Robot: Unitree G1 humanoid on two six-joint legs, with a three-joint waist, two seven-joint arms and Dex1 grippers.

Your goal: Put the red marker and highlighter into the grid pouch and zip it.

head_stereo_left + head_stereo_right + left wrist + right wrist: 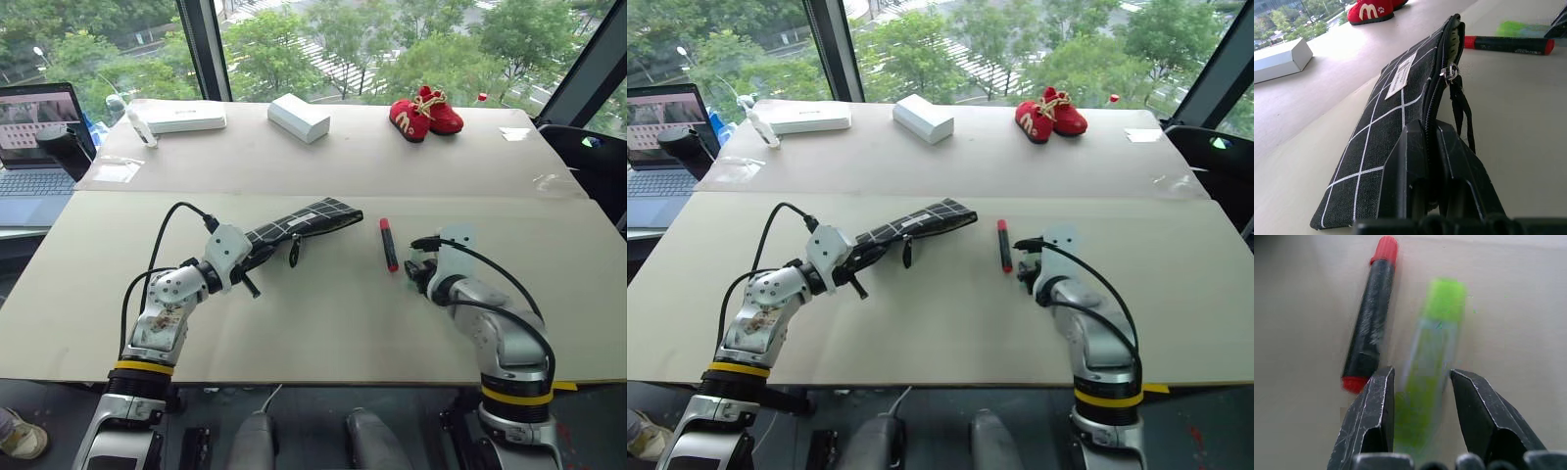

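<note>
**Trainee:** What am I doing at this step?

**Operator:** My right gripper (1418, 396) has its fingers apart, straddling the highlighter (1432, 357), which lies on the table (323, 333) just beside the red marker (389, 243), right of the middle. I'd centre the barrel between the pads and close squarely so it can't roll against the marker.

**Trainee:** And the other hand?

**Operator:** My left gripper (1432, 161) is clamped tight on one end of the grid pouch (304, 221), holding it angled off the table, left of the middle. Its mouth looks partly open by the zipper pull (1450, 73); I'd hold it steady.

**Trainee:** Any writing?

**Operator:** The pouch's white label (1400, 76) has print too small to read. The red shoes (424, 111) near the far edge show a yellow "M".
</note>
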